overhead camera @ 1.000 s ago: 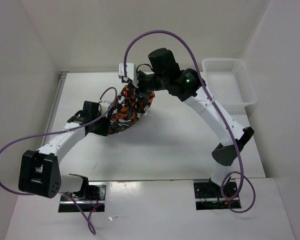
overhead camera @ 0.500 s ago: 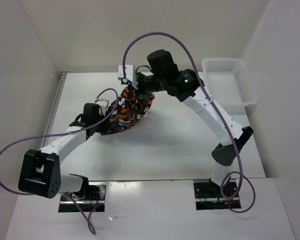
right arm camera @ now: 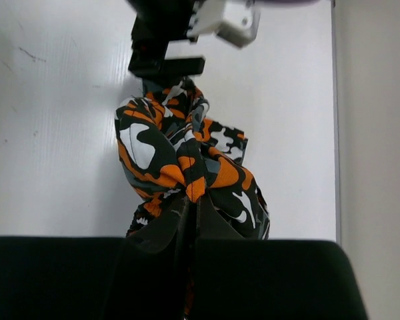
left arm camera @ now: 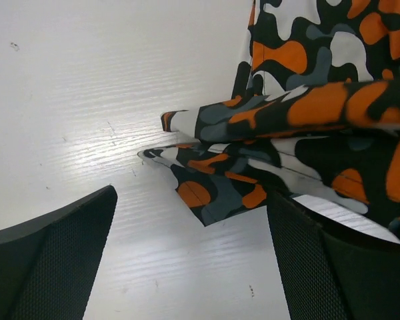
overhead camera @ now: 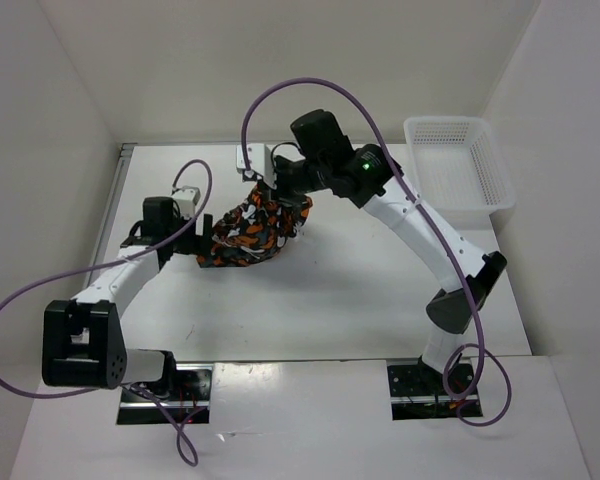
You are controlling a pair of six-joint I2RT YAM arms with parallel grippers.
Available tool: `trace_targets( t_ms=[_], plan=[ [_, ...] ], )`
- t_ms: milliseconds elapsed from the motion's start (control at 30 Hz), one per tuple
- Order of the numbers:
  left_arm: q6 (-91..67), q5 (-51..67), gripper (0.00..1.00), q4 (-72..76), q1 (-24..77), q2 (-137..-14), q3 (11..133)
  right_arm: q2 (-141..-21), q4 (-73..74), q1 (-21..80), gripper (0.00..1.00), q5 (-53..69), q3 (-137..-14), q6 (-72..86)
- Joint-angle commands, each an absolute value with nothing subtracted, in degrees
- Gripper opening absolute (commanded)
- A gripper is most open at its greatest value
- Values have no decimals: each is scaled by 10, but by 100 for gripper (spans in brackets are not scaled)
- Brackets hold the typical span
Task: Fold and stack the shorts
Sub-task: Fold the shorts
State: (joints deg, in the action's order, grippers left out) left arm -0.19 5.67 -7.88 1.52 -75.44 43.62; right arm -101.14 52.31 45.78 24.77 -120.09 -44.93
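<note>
Presently pinches the shorts (overhead camera: 255, 225) bunched in right gripper (right arm camera: 191, 200) jaws over the worktop (overhead camera: 330, 290); holds left gripper (left arm camera: 192, 200) jaws apart at their 9 o'clock end.

One pair of shorts (overhead camera: 250, 232), one basket (overhead camera: 455, 170), two arms (overhead camera: 115, 285) (overhead camera: 425, 225)

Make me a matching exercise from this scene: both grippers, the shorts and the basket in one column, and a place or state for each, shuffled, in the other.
1. left gripper
2. right gripper
3. shorts
4. basket

A. at the far right corner of the table
B. open, at the cloth's edge
C. shut on the cloth
D. bunched, one end lifted

Pairs: 1-B, 2-C, 3-D, 4-A
</note>
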Motion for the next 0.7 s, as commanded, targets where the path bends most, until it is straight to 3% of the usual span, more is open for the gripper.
trace_targets(
  t_ms=[0,667],
  plan=[
    [0,142,99,-71,-2,-770,450,-967,521,462,0,222,-1173,-478],
    [0,125,99,74,25,-938,511,-909,499,462,0,194,-1022,-523]
  ],
)
